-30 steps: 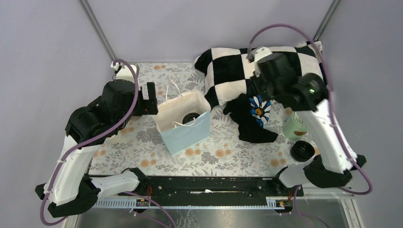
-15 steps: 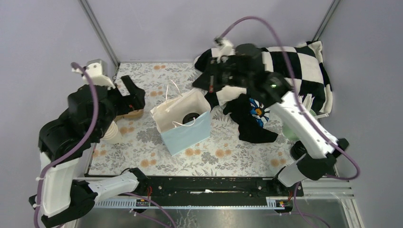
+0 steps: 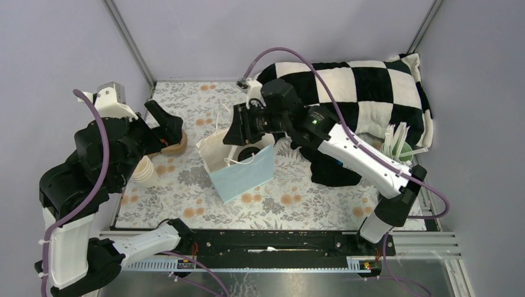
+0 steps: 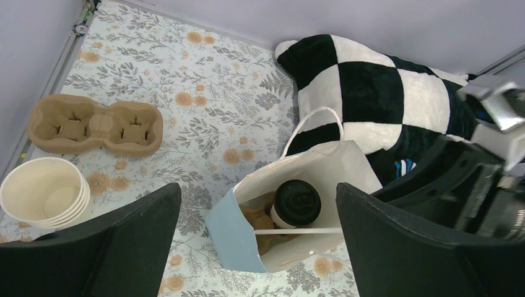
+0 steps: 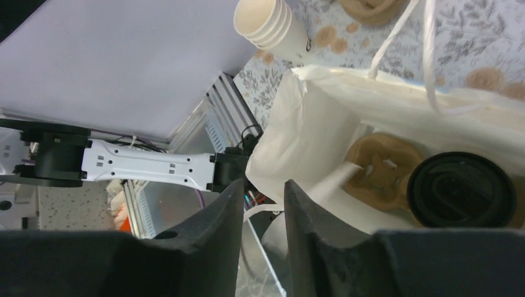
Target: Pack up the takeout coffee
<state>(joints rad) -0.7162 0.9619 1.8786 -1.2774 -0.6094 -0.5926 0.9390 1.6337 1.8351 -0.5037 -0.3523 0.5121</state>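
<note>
The black-lidded takeout coffee [image 4: 297, 202] stands inside the paper bag [image 4: 322, 162], apparently seated in a cardboard carrier [image 4: 260, 219] that keeps it upright. Over the bag's mouth the right fingers [image 5: 213, 247] are slightly parted and grip nothing, and a straw [image 4: 297, 231] lies across the opening. The left fingers [image 4: 117, 247], spread wide and empty, hang off to the bag's left.

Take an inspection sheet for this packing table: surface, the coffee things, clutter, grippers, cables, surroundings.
Surface: floral-print table cover; no spills seen.
Job's things: cream paper cup with a black plastic lid sits inside the light-blue paper bag, next to a brown pulp carrier and a white straw.
Clutter: second brown pulp carrier; stack of lidless cream cups; black-and-white checked cushion; black cloth; mint-green cup of straws.
Grippers: left gripper wide open, empty; right gripper above the bag, jaws slightly apart.
Cables: purple cables loop along both arms.
Surroundings: plain grey-lilac walls; metal frame rails; floor with other items beyond the table.
</note>
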